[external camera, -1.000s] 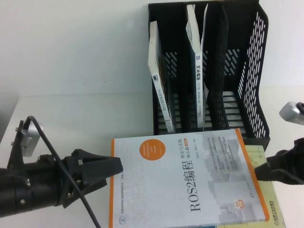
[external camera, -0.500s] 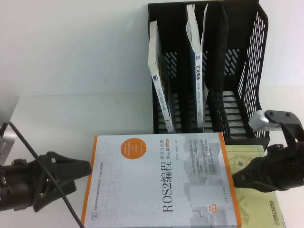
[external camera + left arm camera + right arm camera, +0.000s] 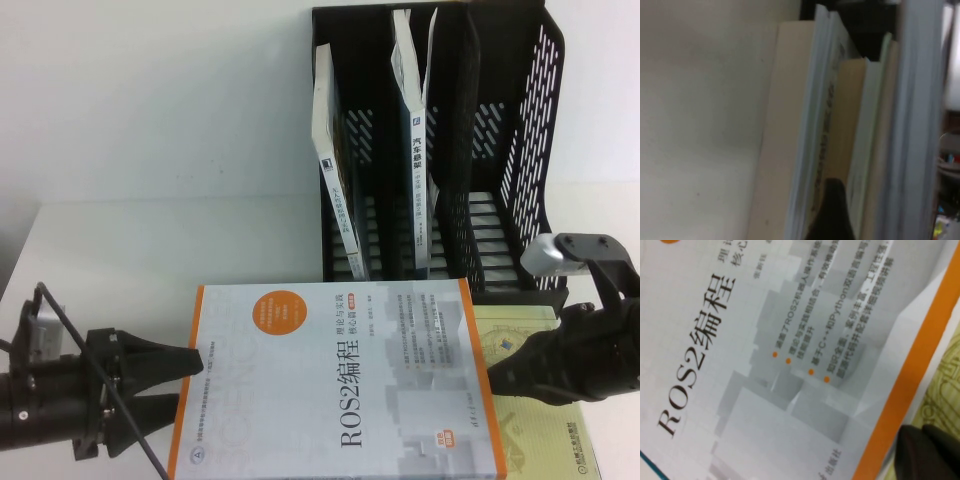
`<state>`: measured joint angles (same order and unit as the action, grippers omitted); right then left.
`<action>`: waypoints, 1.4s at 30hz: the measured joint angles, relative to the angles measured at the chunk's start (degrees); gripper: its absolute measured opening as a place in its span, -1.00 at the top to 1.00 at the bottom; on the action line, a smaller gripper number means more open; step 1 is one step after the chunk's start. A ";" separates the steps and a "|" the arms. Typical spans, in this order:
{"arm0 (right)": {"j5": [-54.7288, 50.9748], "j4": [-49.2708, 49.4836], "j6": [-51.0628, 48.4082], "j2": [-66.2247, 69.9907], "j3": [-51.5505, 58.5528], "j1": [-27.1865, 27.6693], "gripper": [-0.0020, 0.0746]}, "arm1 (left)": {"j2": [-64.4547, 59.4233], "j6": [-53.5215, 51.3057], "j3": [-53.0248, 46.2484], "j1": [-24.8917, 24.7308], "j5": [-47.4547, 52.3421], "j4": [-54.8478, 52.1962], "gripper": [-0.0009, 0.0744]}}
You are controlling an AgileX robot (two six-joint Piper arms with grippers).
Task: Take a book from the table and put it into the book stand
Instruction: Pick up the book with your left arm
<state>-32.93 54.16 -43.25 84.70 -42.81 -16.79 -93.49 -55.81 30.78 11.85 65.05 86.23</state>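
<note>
The ROS2 book (image 3: 335,375) lies flat, cover up, at the near edge of the white worktop (image 3: 150,240), just in front of the black stand (image 3: 440,150). Its orange border runs along the left and right edges, and the title reads sideways across the grey cover. It sits on top of a yellow-green book (image 3: 530,400), whose cover shows past its right edge. The left hand (image 3: 175,365) is low on the worktop at the ROS2 book's left edge, its two dark fingers spread apart with the tips touching or just beside the orange border; the left wrist view looks along the page edges of the stacked books with one dark fingertip (image 3: 832,212) in front of them. The right hand (image 3: 505,375) is at the book's right edge, over the yellow-green cover; it is closed. In the stand, a white book (image 3: 338,190) leans in the left slot, a blue-spined book (image 3: 415,140) stands in the middle slot, and the right slot shows only its slatted wall.
</note>
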 joint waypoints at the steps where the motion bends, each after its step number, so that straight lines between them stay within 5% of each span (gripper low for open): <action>1: 0.00 0.14 -0.61 0.02 0.00 0.00 0.95 | -1.66 -0.35 -0.03 0.00 0.00 1.00 -0.41; 10: -0.31 0.55 -4.14 0.12 0.00 0.00 0.95 | -8.44 -1.77 0.02 -0.37 0.41 4.59 -0.41; 20: -2.01 0.81 -7.16 0.50 -0.04 0.00 0.95 | -8.44 -1.77 0.02 -7.01 0.41 7.41 -0.39; 24: -2.56 0.81 -7.40 1.78 -0.38 0.00 0.95 | -8.44 -1.77 0.02 -7.60 0.77 8.12 -0.13; 30: -3.61 0.81 -7.63 4.06 -1.27 0.46 0.95 | -8.34 -4.19 0.15 -7.60 3.30 8.38 0.67; 42: -6.84 -3.90 -9.71 4.29 -3.70 0.54 0.95 | -5.38 -1.98 2.87 -7.48 2.42 5.09 0.69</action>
<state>-39.76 50.26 -52.96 88.99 -46.51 -16.25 -98.87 -57.80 33.66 4.36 67.47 91.31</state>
